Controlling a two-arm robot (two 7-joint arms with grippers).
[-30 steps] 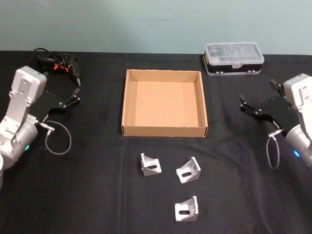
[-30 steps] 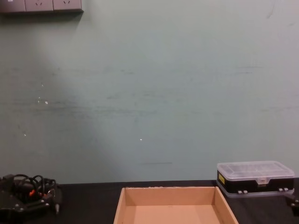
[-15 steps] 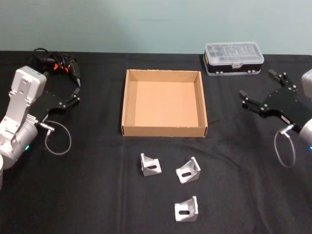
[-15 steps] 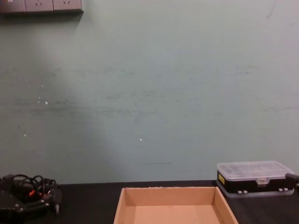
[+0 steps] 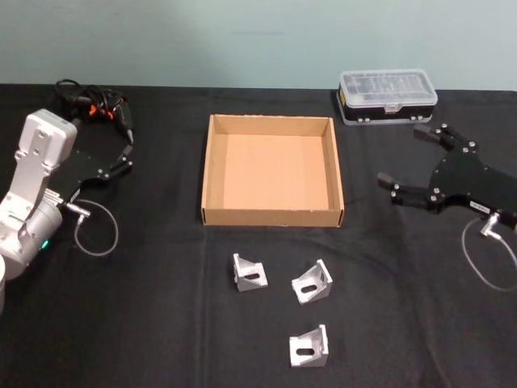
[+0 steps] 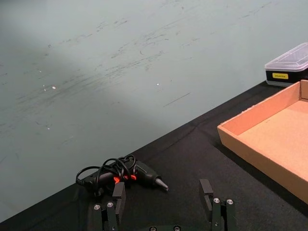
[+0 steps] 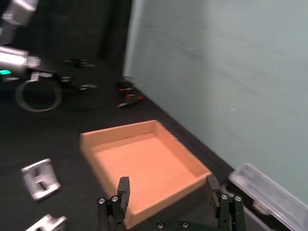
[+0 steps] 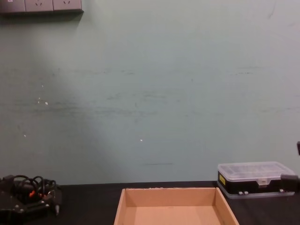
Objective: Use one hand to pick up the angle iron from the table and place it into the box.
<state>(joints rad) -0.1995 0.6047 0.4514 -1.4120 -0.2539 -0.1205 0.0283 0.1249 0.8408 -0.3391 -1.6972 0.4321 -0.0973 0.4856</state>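
Angle irons [image 5: 251, 273], three silver slotted brackets, lie on black table [image 5: 121, 323].

Light soft and even, from above: a shadow sits under the wall sockets [image 8: 40, 4], and the wall [image 8: 150, 93] is dimmer at the left. The black table [image 5: 161, 323] shows almost no shadows. The box [image 5: 273, 217] near the right gripper [image 5: 401, 153] is evenly lit, the metal brackets [image 5: 311, 283] glinting pale.

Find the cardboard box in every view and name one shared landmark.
Head: box centre, behind the three brackets.
Chest: bottom centre, far wall showing.
Left wrist: one corner, nearer than the case.
Right wrist: whole, between brackets and case.
Landmark: the clear-lidded case, by the box's far right corner.
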